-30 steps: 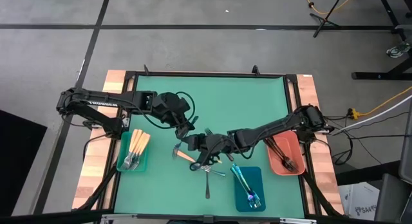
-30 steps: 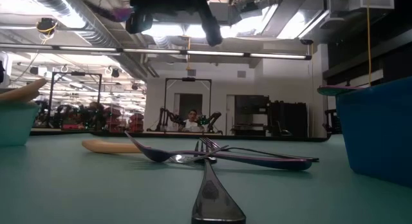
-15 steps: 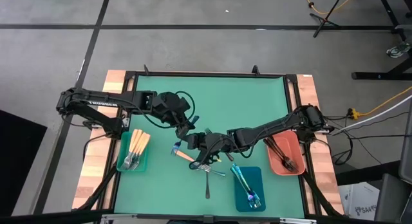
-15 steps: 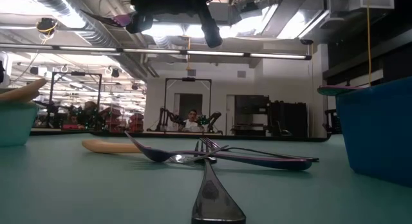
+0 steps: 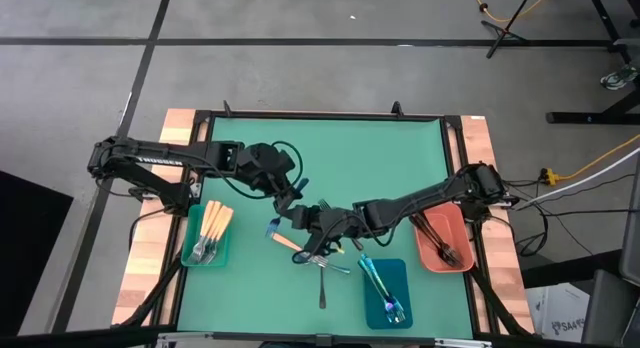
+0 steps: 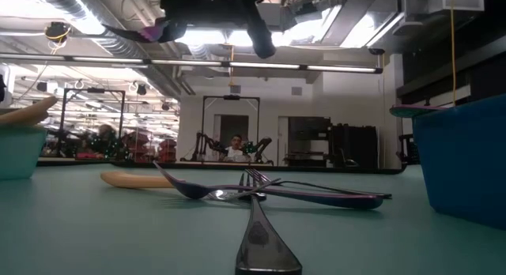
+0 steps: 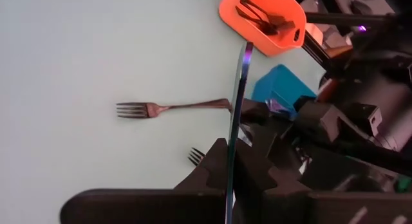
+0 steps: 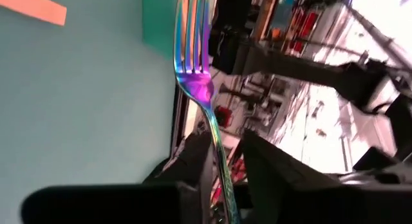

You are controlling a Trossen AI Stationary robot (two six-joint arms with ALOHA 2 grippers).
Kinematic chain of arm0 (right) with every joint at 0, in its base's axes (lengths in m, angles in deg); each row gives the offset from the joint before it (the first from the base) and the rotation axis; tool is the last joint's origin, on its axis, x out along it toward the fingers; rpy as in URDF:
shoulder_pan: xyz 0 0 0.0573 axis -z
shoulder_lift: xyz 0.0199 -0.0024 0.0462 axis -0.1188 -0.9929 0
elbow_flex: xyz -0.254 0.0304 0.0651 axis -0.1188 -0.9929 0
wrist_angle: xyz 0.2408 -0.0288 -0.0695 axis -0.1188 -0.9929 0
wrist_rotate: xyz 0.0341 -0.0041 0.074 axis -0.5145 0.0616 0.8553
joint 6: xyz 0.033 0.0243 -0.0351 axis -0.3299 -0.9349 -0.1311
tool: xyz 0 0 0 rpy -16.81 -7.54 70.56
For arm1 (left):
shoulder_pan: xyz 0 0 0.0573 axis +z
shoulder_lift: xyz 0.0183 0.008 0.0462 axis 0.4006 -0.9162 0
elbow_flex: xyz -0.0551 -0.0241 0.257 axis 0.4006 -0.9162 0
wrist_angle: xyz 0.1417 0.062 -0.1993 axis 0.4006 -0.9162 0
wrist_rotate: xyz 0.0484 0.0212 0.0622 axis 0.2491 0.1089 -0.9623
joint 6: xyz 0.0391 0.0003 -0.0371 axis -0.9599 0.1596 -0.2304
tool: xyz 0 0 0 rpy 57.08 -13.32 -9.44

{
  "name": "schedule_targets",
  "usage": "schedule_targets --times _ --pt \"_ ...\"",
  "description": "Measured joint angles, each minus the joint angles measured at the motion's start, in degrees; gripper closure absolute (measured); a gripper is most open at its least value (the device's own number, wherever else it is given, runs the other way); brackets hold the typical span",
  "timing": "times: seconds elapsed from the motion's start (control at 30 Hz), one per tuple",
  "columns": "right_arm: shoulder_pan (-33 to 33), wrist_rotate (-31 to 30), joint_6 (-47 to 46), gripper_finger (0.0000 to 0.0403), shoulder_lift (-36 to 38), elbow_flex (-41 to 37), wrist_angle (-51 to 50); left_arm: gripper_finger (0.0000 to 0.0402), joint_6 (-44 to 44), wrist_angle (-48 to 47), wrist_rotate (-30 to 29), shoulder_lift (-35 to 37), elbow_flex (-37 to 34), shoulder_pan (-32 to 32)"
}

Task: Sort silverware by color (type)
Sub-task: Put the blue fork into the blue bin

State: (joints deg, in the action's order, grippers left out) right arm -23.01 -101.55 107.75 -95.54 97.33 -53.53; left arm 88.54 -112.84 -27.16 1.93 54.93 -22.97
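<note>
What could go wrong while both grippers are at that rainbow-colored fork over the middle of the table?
1. The left gripper pinches the iridescent fork on its thin edge, so it may pivot or slip and drop among the loose forks nearby.
2. The fork's handle lies between the right gripper's open fingers, so pulling away askew could snag it.

Teal tray point(image 5: 186, 256) left, blue tray point(image 5: 396, 273) front, salmon-red tray point(image 5: 452, 225) right, green table point(image 5: 350, 158)
</note>
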Motion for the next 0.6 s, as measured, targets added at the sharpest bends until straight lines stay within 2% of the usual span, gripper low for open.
schedule_targets --times 0.1,0.27,0.4,0.6 --pt "-1.00 -4.64 -3.14 0.0309 0.00 0.00 -1.40 0.0401 0.15 0.08 -1.96 0.00 0.00 -0.02" --pt "-3.41 -15.63 -8.47 0.0310 0.00 0.00 -4.45 0.0401 0.19 0.13 -6.54 0.00 0.00 -0.02" --pt "-4.95 -21.79 -13.53 0.0310 0.76 0.00 -11.01 0.0401 0.24 0.24 -10.57 0.02 0.00 -0.02" --pt "-5.16 -25.25 -32.76 0.0310 5.82 0.00 -28.90 0.0401 0.34 1.34 -15.51 -0.86 -0.17 -0.73"
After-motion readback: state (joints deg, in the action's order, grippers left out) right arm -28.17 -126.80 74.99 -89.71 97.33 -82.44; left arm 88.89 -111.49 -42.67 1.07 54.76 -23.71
